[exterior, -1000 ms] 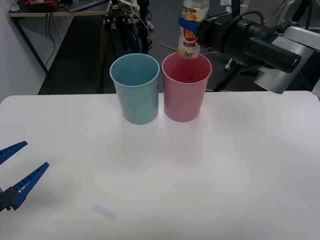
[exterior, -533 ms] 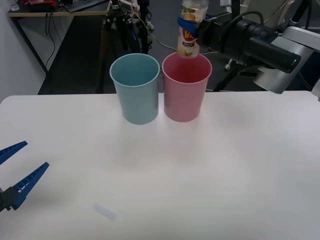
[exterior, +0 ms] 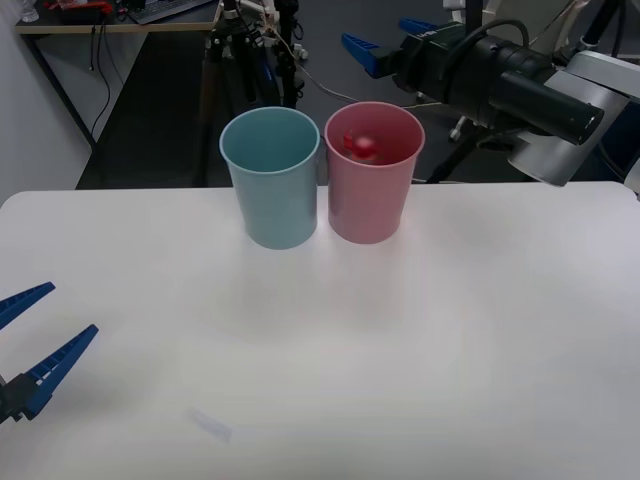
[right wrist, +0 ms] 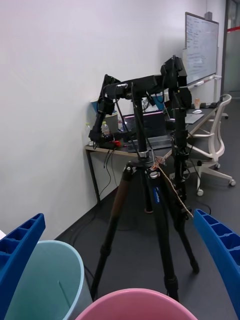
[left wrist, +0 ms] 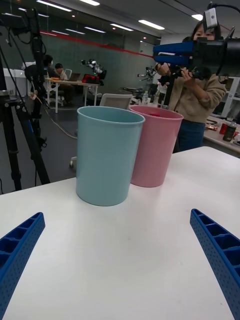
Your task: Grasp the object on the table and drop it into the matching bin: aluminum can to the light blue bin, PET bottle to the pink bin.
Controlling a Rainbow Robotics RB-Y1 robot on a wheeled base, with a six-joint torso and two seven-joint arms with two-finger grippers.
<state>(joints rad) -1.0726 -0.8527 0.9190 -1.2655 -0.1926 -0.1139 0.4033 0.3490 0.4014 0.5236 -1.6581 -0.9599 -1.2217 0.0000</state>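
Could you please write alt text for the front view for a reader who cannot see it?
The right gripper hangs open above the pink bin, where the PET bottle shows its red cap. The light blue bin stands beside it on the table; the left gripper waits open.

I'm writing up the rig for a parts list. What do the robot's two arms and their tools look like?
Each tool has two long, flat, tapering blue fingers with ribbed, ladder-like sides: the left tool on a small black mount, the right tool on a thick black cylindrical wrist. Behind that wrist, the right arm changes to rounded white and silver-grey casing, with a black cable looped above it.
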